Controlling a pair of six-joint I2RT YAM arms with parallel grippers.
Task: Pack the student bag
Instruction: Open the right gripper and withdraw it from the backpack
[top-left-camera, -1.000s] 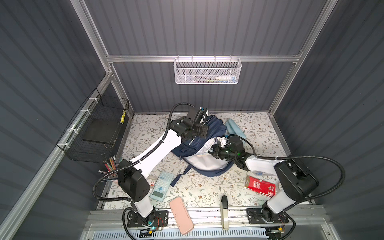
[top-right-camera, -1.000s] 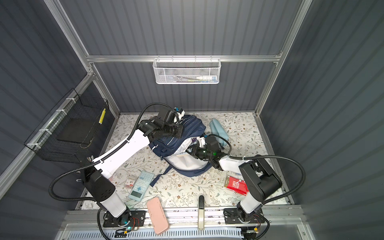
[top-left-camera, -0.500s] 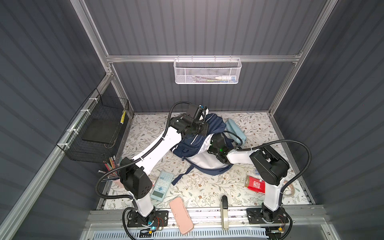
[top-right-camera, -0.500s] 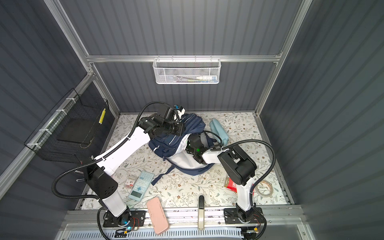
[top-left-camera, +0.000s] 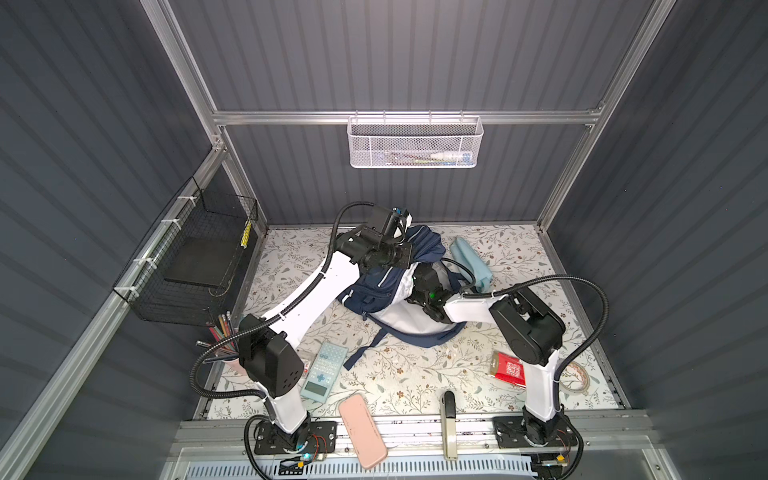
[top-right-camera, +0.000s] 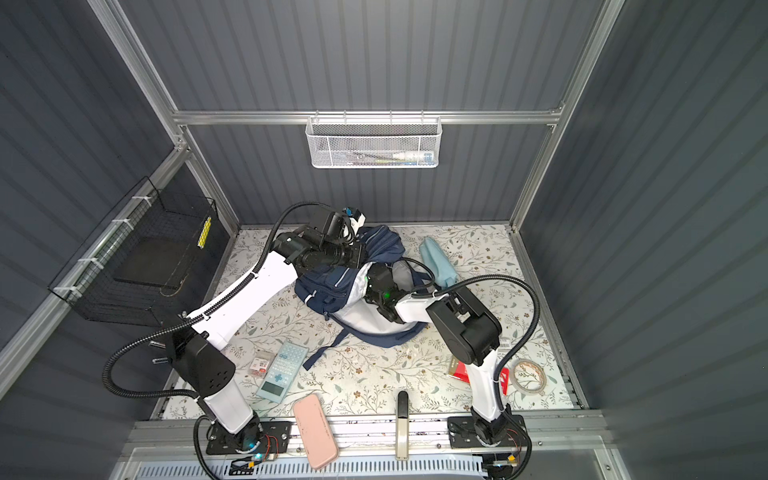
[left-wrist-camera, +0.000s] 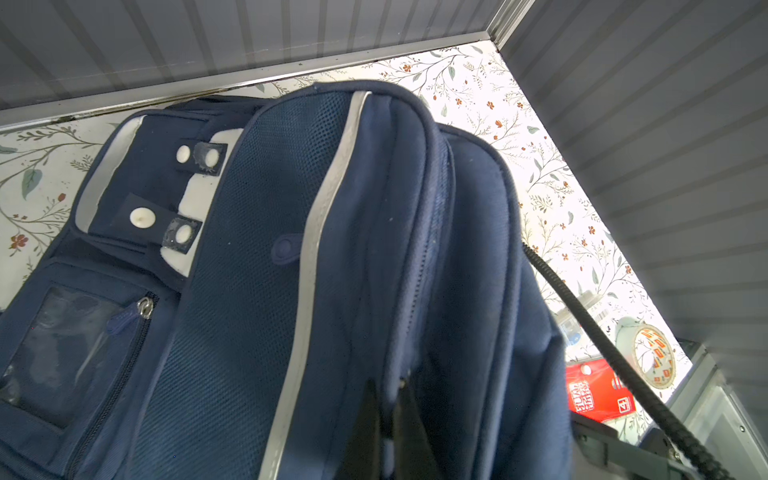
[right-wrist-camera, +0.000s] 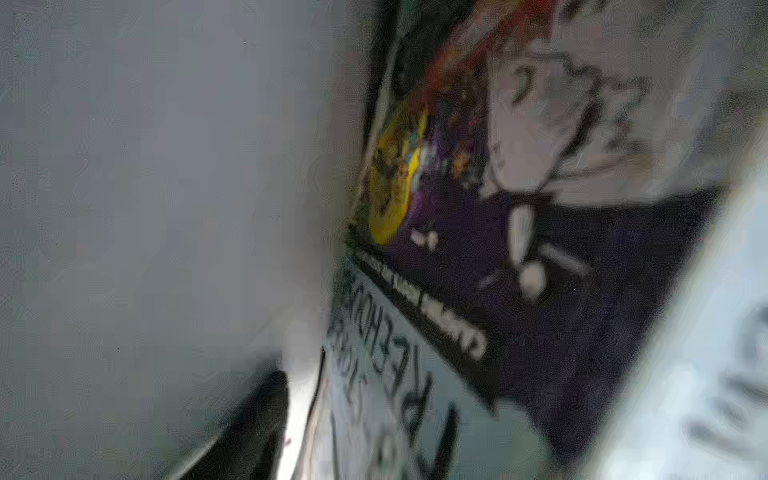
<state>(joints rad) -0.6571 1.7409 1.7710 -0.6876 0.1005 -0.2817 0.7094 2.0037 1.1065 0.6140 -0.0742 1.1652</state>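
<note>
Pinching a navy fabric fold, the left gripper (left-wrist-camera: 392, 419) is pressed together on the student bag (top-left-camera: 376, 291) (top-right-camera: 328, 291), which lies at the centre of both top views; the right gripper (top-left-camera: 419, 277) sits in the bag's mouth; its jaws are spreading.

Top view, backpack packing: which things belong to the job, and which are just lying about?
Job: navy backpack; left end effector, pinching its fabric; right end effector, reaching inside.
Lying about, maybe packed later: calculator, pink case, light blue pouch, red packet, tape roll.
</note>
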